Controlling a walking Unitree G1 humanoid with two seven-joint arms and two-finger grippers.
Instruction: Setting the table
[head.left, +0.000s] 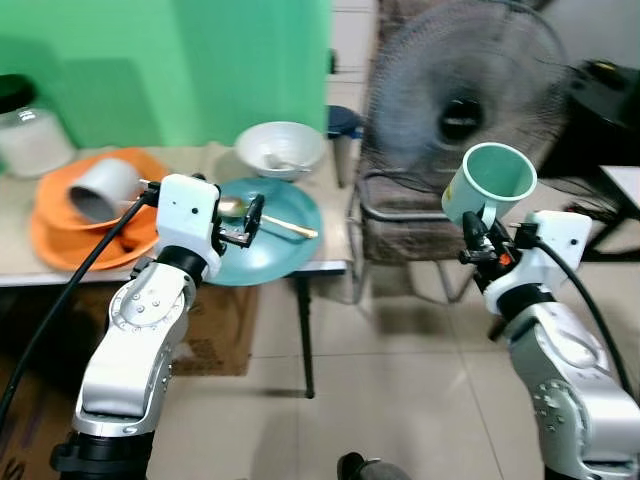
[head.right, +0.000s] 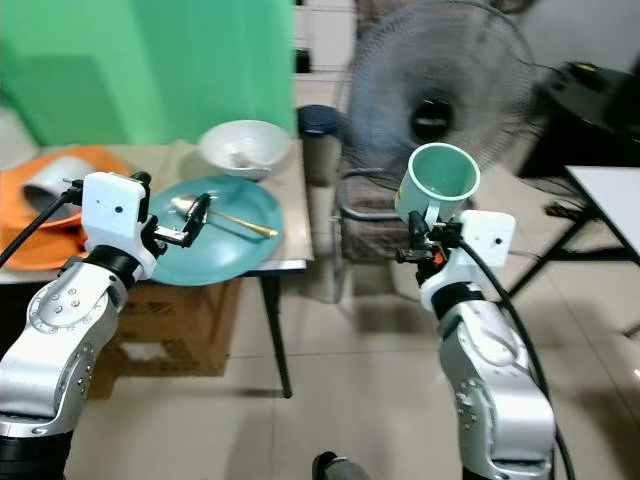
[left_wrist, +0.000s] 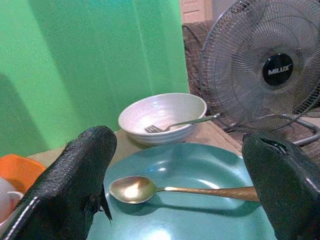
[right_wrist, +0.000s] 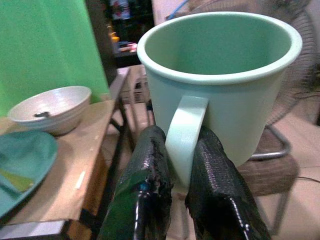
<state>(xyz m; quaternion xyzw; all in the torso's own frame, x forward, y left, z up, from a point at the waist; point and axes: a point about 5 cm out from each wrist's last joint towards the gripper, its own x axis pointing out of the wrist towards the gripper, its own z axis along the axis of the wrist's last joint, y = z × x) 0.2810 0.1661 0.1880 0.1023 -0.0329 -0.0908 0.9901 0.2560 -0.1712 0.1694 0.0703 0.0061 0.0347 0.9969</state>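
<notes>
A pale green mug (head.left: 488, 180) is held up in the air off the table's right end, my right gripper (right_wrist: 181, 150) shut on its handle. My left gripper (head.left: 250, 217) is open well above the near left part of a teal plate (head.left: 285, 245). A gold spoon (left_wrist: 165, 189) lies on the plate, between and beyond the two black fingers (left_wrist: 75, 180). Behind the plate stands a white bowl (head.left: 279, 148) with a fork (left_wrist: 175, 123) in it. An orange plate (head.left: 60, 235) at the table's left carries a grey cup (head.left: 100, 188) lying on its side.
The table (head.left: 330, 265) ends just right of the teal plate. A standing fan (head.left: 462, 100) and a chair (head.left: 400, 235) stand behind the mug. A glass jar (head.left: 28, 135) sits at the far left. A cardboard box (head.left: 220, 330) lies under the table. Tiled floor (head.left: 400, 390) is in front.
</notes>
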